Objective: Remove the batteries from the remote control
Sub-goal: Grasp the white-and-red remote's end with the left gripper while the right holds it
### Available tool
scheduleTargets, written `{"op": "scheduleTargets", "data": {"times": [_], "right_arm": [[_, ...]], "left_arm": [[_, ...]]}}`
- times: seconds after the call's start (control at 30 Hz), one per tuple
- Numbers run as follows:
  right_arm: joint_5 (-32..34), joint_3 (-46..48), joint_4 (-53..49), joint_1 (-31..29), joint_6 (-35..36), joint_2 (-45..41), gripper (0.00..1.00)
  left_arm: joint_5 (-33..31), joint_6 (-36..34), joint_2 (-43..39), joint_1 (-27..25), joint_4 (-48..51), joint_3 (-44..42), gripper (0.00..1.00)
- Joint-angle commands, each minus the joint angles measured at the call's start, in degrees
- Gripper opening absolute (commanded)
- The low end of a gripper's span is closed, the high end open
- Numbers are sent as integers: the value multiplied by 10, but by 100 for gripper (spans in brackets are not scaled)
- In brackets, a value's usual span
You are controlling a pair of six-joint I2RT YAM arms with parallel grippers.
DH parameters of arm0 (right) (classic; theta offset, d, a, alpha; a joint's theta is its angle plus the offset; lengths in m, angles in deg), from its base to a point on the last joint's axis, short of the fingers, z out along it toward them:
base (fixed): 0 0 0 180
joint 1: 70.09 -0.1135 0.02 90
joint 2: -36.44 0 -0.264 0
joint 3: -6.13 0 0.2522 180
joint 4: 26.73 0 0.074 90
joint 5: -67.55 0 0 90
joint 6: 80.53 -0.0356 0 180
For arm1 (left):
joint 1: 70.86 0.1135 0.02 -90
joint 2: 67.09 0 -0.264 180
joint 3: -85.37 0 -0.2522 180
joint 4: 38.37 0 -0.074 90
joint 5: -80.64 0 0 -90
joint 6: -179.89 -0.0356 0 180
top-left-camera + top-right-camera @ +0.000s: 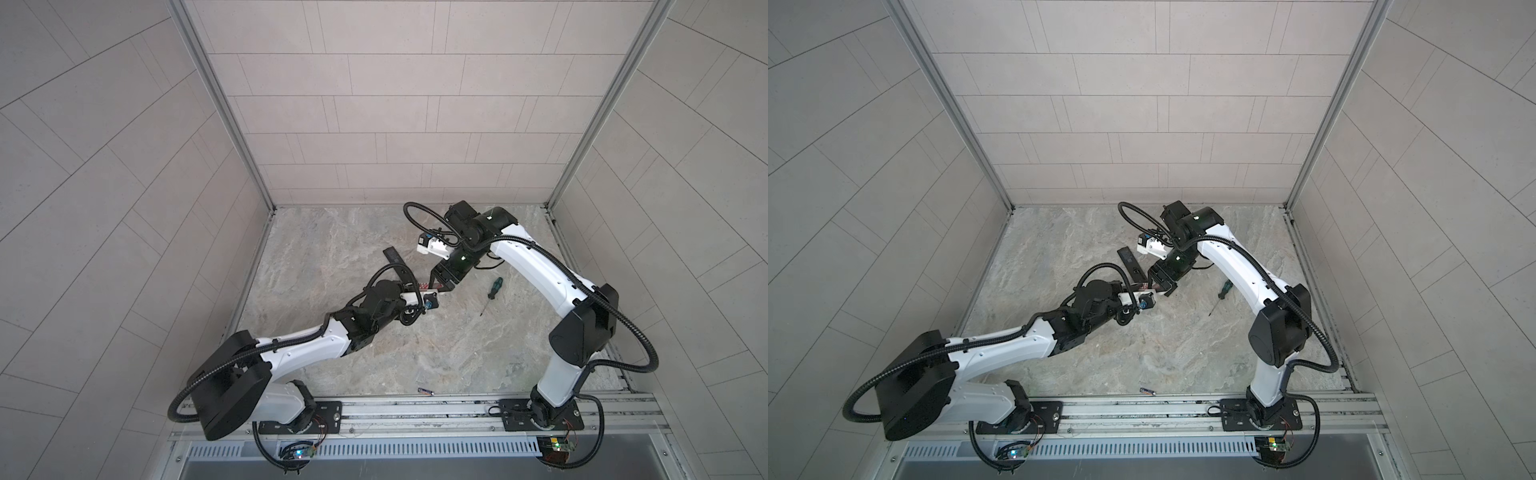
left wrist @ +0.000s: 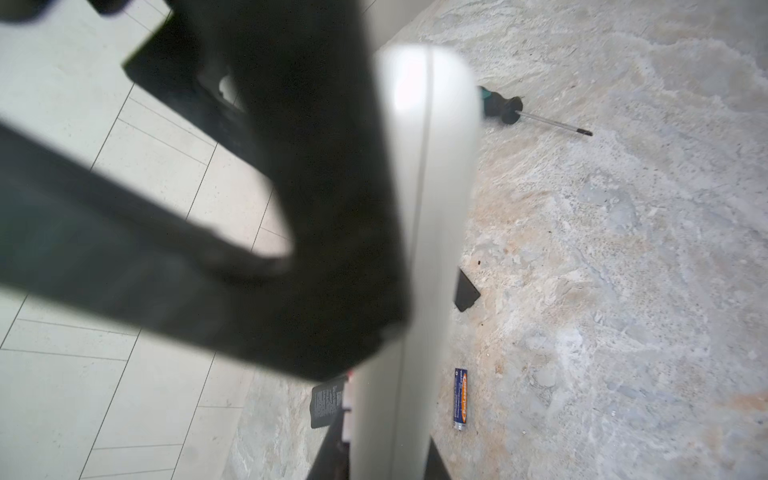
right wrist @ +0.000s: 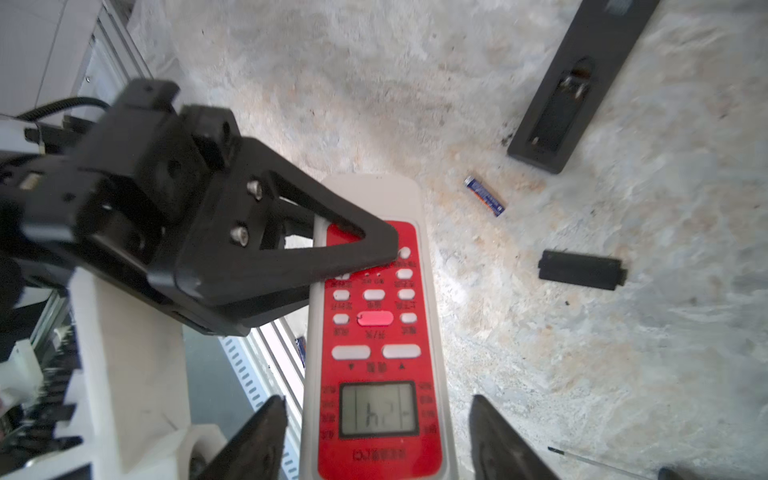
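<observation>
arms (image 1: 536, 266): white shells | black joints (image 1: 582, 332) | corrugated black cables (image 1: 656, 353)

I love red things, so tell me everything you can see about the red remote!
The red remote has a white plastic body and a red face with white buttons, one pink button and a grey screen showing digits. It is lifted off the table. The left gripper pinches its button end; the right gripper stands open, fingers either side of its screen end, not touching.
</observation>
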Motion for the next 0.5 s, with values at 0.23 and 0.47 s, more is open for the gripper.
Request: {"op": "scheduleTargets", "data": {"times": [0.23,0.47], "right_arm": [[12,45,239,81,-146,-88,91],[149,171,392,104,-209,-184,92]], "left_arm": [[-74,145,-29,4,40,26,1],[-145,311,-43,26,51,37,0]]}}
